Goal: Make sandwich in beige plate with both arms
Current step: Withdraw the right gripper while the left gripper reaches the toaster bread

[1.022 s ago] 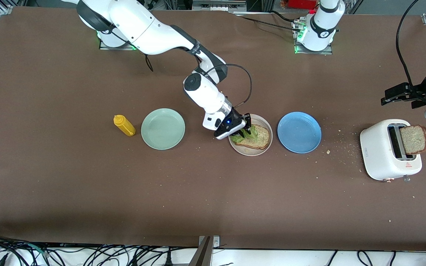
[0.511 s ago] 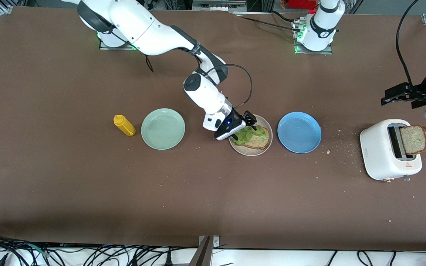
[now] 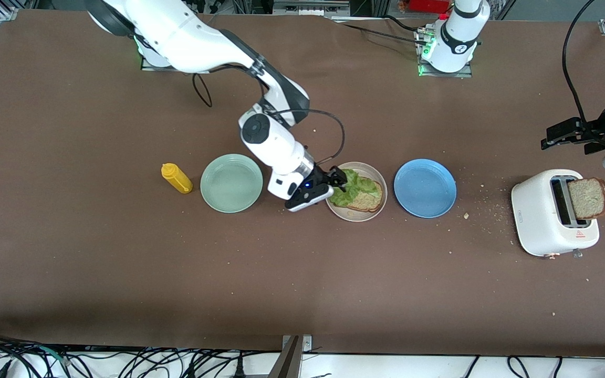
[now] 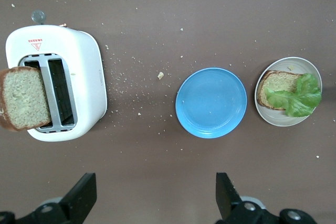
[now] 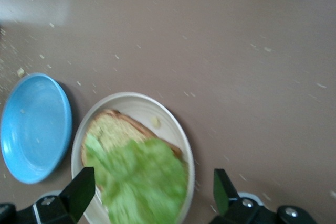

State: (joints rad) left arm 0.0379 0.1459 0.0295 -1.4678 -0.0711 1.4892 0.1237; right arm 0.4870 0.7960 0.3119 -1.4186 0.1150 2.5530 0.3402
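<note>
Hovering with fingers spread and empty, the right tool (image 3: 335,181) sits over the beige plate's (image 3: 373,214) rim; just under it, lettuce (image 3: 352,188) lies on a bread slice (image 3: 368,199). The left tool (image 4: 152,203), open, waits above the toaster (image 3: 544,220) holding another slice (image 3: 588,198).
</note>
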